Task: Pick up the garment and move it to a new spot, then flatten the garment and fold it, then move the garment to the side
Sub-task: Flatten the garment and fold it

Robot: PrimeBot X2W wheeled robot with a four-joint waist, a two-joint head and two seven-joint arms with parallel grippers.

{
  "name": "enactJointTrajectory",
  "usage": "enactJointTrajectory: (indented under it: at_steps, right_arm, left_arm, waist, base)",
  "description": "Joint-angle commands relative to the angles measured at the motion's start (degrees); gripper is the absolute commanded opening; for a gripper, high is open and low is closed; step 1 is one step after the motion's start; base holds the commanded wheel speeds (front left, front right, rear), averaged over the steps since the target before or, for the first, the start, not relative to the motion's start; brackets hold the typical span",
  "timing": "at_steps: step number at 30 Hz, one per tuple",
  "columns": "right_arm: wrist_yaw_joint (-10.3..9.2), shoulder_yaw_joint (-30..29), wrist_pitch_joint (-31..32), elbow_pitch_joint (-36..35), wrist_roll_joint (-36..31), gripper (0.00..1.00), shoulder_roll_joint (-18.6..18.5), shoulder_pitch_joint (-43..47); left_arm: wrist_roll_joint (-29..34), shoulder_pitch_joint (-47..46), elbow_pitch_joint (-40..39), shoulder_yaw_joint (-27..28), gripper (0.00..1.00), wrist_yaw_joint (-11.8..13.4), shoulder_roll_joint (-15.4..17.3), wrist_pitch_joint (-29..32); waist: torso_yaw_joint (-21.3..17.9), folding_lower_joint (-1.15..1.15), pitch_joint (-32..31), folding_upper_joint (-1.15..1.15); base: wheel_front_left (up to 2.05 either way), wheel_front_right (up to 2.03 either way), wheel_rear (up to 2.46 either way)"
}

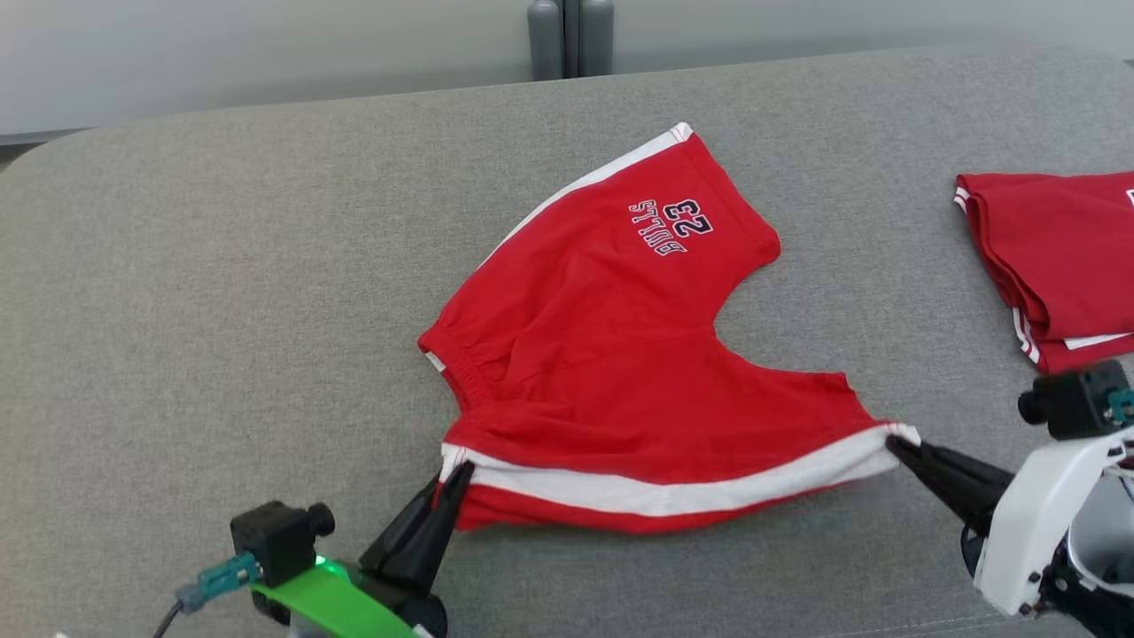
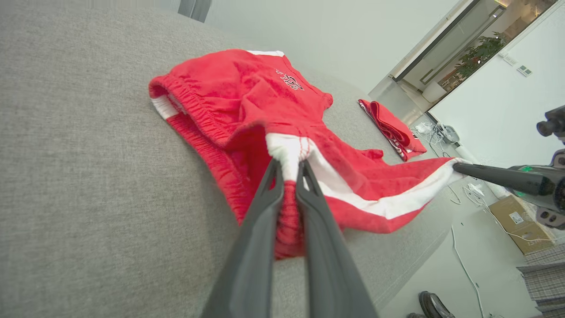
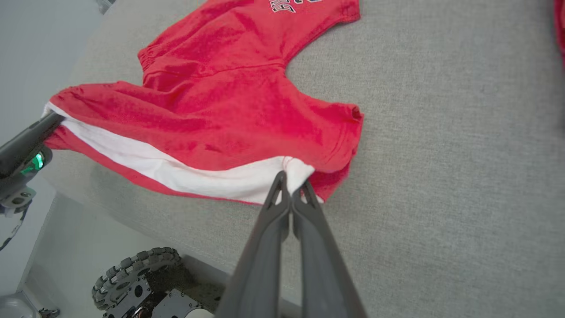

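The garment point(image 1: 611, 354) is a pair of red shorts with white side stripes and a "23 BULLS" print, lying on the grey table point(image 1: 221, 292). My left gripper point(image 1: 459, 474) is shut on the waistband end of the near white stripe point(image 2: 289, 152). My right gripper point(image 1: 893, 443) is shut on the other end of that stripe, at the leg hem point(image 3: 293, 170). The near edge is stretched between the two grippers, slightly raised off the table. The far leg lies flat, print up.
A second red garment point(image 1: 1054, 257), folded, lies at the table's right edge. Two grey cylinders point(image 1: 571, 35) stand behind the far edge. Below the near edge, the right wrist view shows the robot's wheel point(image 3: 132, 274); the left wrist view shows cables and a cardboard box point(image 2: 521, 223).
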Motion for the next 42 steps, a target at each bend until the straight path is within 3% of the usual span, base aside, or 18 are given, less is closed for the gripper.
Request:
enactJointTrajectory:
  at_steps: [1,8,16,25,32,40,41,42]
  right_arm:
    - [-0.01,-0.32,0.29,-0.09,-1.32,0.00,0.57,-2.43]
    - [-0.01,2.00,-2.28,5.19,-4.86,0.00,0.75,-15.48]
    - [-0.01,8.13,-13.56,19.48,-6.59,0.00,1.79,-33.37]
    - [-0.01,15.11,-22.09,35.29,-8.69,0.00,1.53,-47.83]
    - [-0.01,19.20,-26.59,44.53,-9.45,0.00,1.97,-56.59]
    - [-0.01,22.24,-28.78,53.88,-9.55,0.00,3.95,-63.97]
    - [-0.01,22.58,-29.08,54.81,-9.49,0.00,4.14,-64.43]
    - [-0.01,22.96,-29.30,55.83,-9.31,0.11,4.35,-64.91]
  left_arm:
    - [-1.03,-2.83,0.45,0.12,0.00,-0.16,-0.94,-0.05]
    - [-3.03,-12.84,7.68,1.66,0.00,-0.07,-5.89,0.14]
    - [-4.89,-22.17,18.77,4.64,0.00,0.68,-12.08,0.30]
    - [-3.97,-28.72,26.31,6.90,0.00,1.30,-17.79,-0.09]
    - [-3.17,-31.29,29.19,8.90,0.00,0.90,-21.07,-0.15]
    - [-2.10,-33.16,30.97,9.98,0.00,0.37,-22.48,-0.14]
    - [-2.12,-33.33,31.20,9.95,0.00,0.35,-22.53,-0.13]
    - [-2.27,-33.48,31.50,9.69,0.15,0.34,-22.61,-0.13]
  waist:
    - [0.50,0.00,0.46,0.00]
    - [2.11,0.00,2.80,0.00]
    - [3.88,0.00,8.16,0.00]
    - [7.55,0.00,13.73,0.00]
    - [10.16,0.00,16.26,0.00]
    - [11.64,0.00,18.62,0.00]
    - [11.74,0.00,18.74,0.00]
    - [11.86,0.00,18.87,0.00]
  base:
    - [0.00,0.00,0.00]
    - [0.00,0.00,0.00]
    - [0.00,0.00,0.00]
    - [0.00,0.00,0.00]
    - [0.00,0.00,0.00]
    - [0.00,0.00,0.00]
    - [0.00,0.00,0.00]
    - [0.00,0.00,0.00]
